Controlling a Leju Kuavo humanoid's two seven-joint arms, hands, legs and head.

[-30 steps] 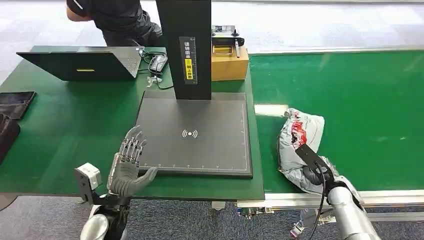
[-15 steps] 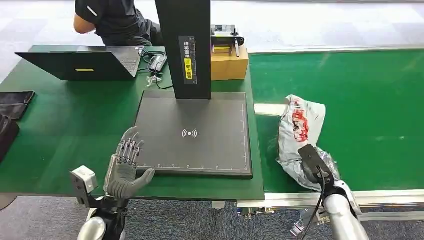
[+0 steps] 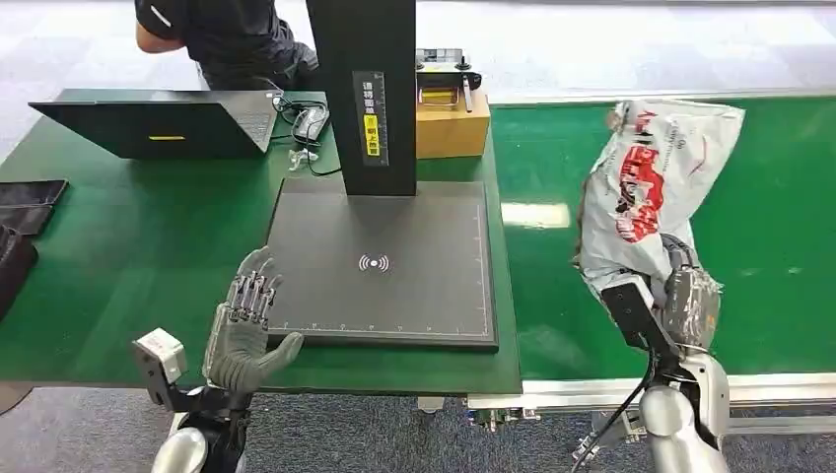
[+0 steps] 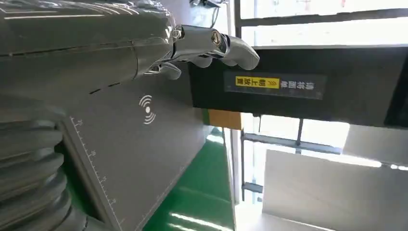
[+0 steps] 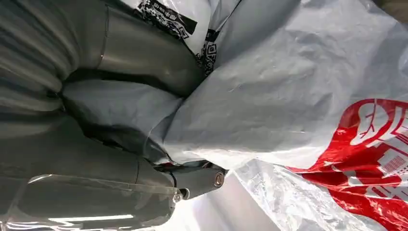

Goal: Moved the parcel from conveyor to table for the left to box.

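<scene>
The right hand [image 3: 685, 301] grasps the parcel [image 3: 651, 182] by its lower end, clear above the conveyor [image 3: 769, 246]. Carry it level across to the worktop [image 3: 128, 246]. The left hand [image 3: 244, 325] waits released, fingers spread.

Head view looks down; wrist views sit close behind hands.

The parcel [image 3: 646, 197] is crinkled glossy plastic film, the scanner pad [image 3: 384, 261] matt and seemingly smooth, the box [image 3: 452, 126] cardboard.
</scene>
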